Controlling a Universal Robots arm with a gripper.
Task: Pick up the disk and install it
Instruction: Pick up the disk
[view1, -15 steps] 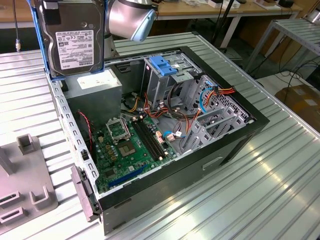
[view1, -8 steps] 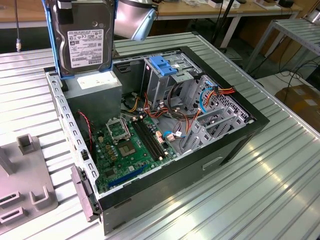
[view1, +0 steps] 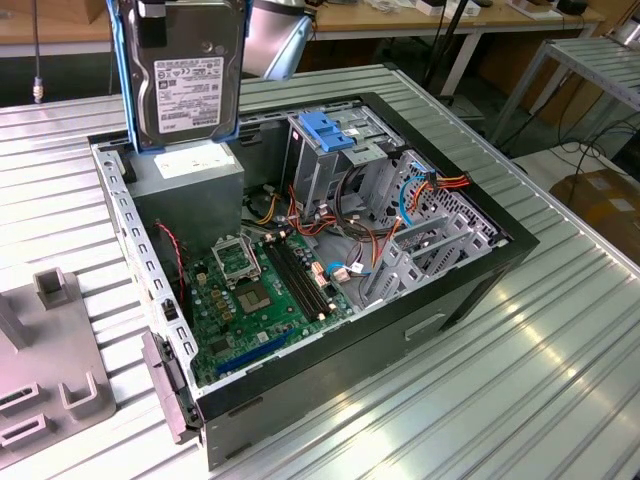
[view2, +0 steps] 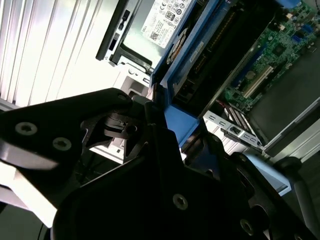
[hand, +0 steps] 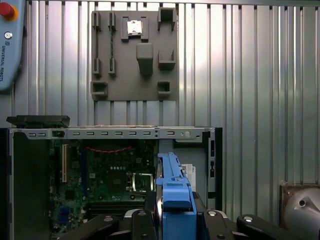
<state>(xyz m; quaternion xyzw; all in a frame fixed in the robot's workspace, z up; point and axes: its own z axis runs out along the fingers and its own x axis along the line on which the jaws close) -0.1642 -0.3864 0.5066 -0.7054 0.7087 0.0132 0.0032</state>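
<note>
The disk (view1: 187, 75), a grey hard drive with a white label and a blue plastic frame, hangs upright in the air at the top of the exterior view's left. It is above the back corner of the open computer case (view1: 470, 280), over the grey box with a white label (view1: 190, 175). In the first wrist view my gripper (hand: 175, 216) is shut on the disk (hand: 172, 187), its black fingers on either side of the blue frame. The second wrist view shows the blue frame of the disk (view2: 182, 122) running out from the black gripper body. The tall metal cage with a blue latch (view1: 335, 135) stands inside the case, to the right of the disk.
The case lies open on a ribbed metal table (view1: 560, 380), with the green motherboard (view1: 260, 290) and loose cables (view1: 430, 185) inside. A grey fixture plate (view1: 50, 380) sits at the exterior view's left. A teach pendant (hand: 10, 40) lies to the left of the plate in the first wrist view.
</note>
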